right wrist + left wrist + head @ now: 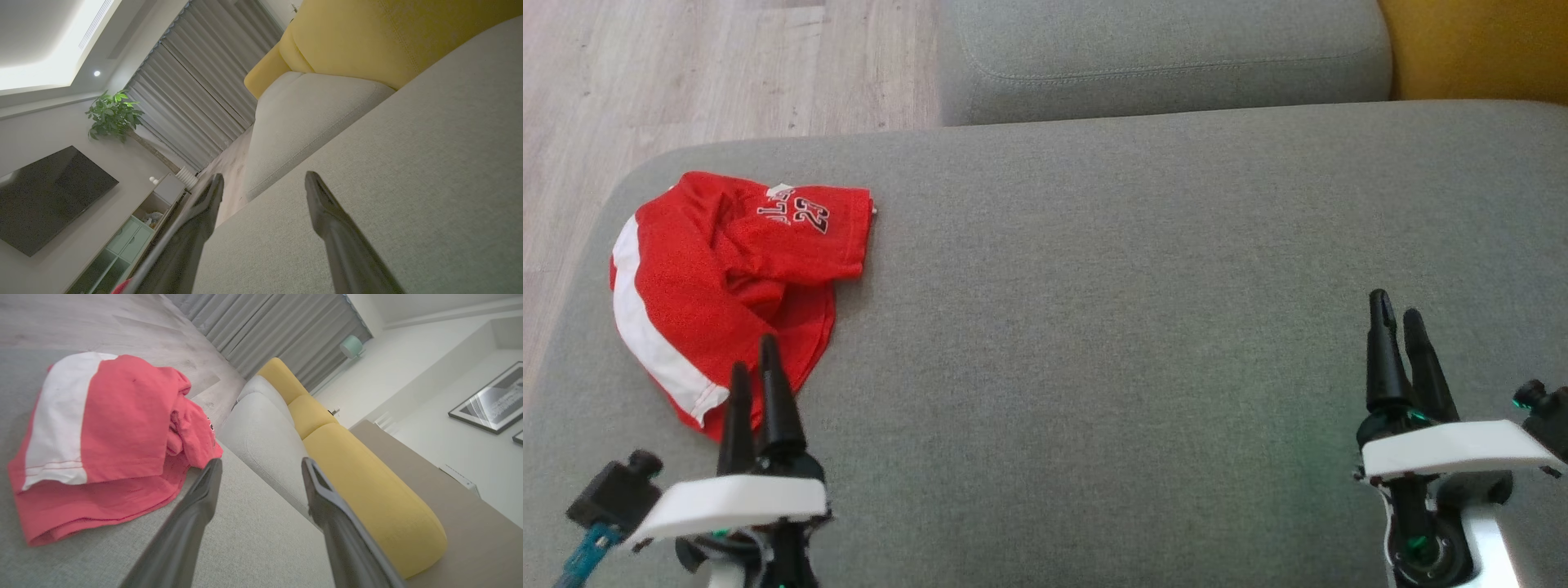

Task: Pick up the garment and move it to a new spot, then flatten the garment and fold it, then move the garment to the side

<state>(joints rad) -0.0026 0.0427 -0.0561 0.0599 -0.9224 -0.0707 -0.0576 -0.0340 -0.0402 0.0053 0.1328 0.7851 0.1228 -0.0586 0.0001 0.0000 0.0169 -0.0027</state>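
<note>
A crumpled red garment with a white side band and the number 23 lies on the grey sofa seat near its left end. My left gripper is open just in front of the garment's near edge, with nothing between its fingers. In the left wrist view the same garment lies bunched to the left of the left gripper. My right gripper stands open over bare seat at the lower right, far from the garment. The right wrist view has the right gripper above grey cushion, holding nothing.
A grey seat cushion runs along the far side of the seat, with a yellow cushion at the far right. Wooden floor lies beyond the seat's rounded left edge. A wide stretch of bare seat separates the two grippers.
</note>
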